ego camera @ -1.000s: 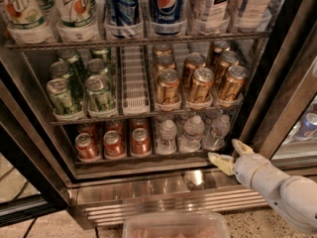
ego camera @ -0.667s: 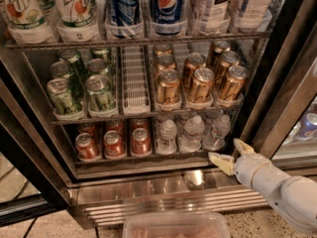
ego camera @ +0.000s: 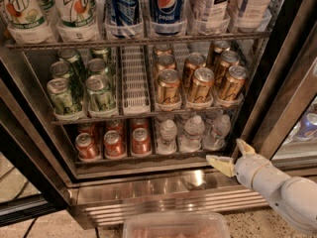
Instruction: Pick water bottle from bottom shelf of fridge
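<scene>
The fridge stands open with wire shelves. On the bottom shelf, small clear water bottles with white caps stand in three lanes at the right, with more behind the front ones. Orange-red cans fill the left lanes of the same shelf. My gripper is at the lower right, just in front of the shelf's steel lip and below the rightmost bottle, apart from it. Its two cream fingers are spread and hold nothing. The white arm runs off the lower right corner.
Green cans and gold cans fill the tier above. Tall soda bottles stand on the top tier. The black-edged door frame rises at the right. A clear plastic tray lies at the bottom edge.
</scene>
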You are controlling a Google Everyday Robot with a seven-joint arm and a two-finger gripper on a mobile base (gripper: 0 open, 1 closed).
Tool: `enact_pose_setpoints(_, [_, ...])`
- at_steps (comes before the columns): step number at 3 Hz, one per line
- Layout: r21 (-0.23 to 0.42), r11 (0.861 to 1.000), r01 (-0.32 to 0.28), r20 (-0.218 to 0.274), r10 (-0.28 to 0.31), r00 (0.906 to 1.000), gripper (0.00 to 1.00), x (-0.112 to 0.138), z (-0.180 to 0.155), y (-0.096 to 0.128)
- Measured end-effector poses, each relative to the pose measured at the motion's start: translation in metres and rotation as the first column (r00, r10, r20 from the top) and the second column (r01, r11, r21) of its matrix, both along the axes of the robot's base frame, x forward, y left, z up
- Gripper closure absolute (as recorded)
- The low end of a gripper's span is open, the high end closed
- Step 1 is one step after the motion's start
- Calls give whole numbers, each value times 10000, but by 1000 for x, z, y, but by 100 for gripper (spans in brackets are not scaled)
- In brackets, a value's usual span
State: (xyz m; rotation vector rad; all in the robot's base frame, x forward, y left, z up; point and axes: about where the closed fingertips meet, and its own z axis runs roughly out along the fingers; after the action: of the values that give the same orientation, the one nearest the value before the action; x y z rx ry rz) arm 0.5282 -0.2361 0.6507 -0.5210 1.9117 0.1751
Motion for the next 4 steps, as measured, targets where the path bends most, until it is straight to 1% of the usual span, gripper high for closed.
enact_pose_setpoints(2, [57, 10000, 10, 68, -10, 10000, 36, -4, 2, 3])
enact_pose_setpoints(4, [-44, 10000, 2, 156, -1, 9999, 35, -7, 5, 3])
